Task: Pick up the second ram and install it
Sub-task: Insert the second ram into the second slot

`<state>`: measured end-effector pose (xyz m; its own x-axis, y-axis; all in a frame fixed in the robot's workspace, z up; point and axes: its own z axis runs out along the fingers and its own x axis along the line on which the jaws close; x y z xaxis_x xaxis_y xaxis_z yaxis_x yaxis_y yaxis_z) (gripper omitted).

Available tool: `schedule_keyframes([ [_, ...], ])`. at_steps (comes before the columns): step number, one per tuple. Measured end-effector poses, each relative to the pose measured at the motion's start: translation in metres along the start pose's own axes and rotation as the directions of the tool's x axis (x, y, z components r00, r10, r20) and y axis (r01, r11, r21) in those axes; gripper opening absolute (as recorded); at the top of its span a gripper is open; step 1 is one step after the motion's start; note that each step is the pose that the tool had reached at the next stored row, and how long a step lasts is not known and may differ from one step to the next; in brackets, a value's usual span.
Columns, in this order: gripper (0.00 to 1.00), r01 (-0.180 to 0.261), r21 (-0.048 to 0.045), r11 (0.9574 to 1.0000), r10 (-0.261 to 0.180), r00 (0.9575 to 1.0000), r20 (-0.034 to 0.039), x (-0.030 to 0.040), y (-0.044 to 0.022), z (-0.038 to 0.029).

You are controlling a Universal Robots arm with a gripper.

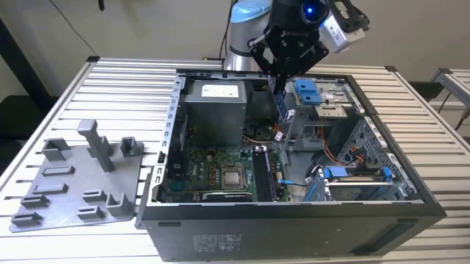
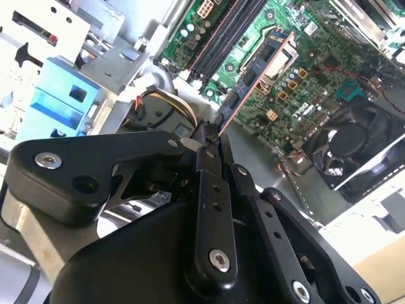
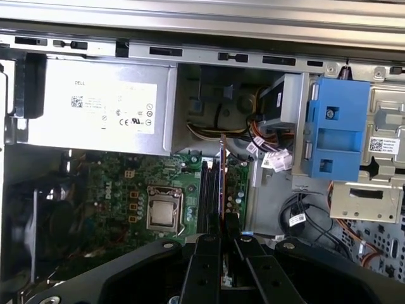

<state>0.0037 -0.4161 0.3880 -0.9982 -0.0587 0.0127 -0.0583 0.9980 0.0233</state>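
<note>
Transport looks to be the step in hand: the second ram (image 1: 281, 100) hangs upright in the air over the open computer case (image 1: 294, 212), picked up but not yet seated. The gripper (image 1: 278, 80) has its fingers closed on the stick's upper end. In the second wrist view the second ram (image 2: 253, 79) runs out from the pinched fingertips (image 2: 204, 144) toward the motherboard (image 2: 329, 57). In the first wrist view it shows edge-on (image 3: 223, 177), roughly parallel to the memory slots (image 3: 207, 190) and apparently above them. Those slots lie beside the processor socket (image 3: 162, 214), with the grey power-supply box (image 3: 95, 104) beyond and a blue drive bracket (image 3: 335, 126) to the other side. Whether a slot already holds a stick cannot be told. Outside the case, on the exterior view's left, a grey fixture plate (image 1: 74, 187) rests on the slatted table (image 1: 125, 82). Seating would probably call for the lower edge lined up squarely over a free slot, then straight, even downward pressure.
</note>
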Motion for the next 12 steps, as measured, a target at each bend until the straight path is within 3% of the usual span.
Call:
schedule_keyframes([
  [5,0.14,-0.009,-0.0003,1.0000,0.009,1.0000,0.0003,0.0000,-0.0003,0.0029],
  [12,0.14,-0.055,-0.0009,0.9985,0.055,0.9985,0.0013,-0.0001,-0.0008,0.0086],
])
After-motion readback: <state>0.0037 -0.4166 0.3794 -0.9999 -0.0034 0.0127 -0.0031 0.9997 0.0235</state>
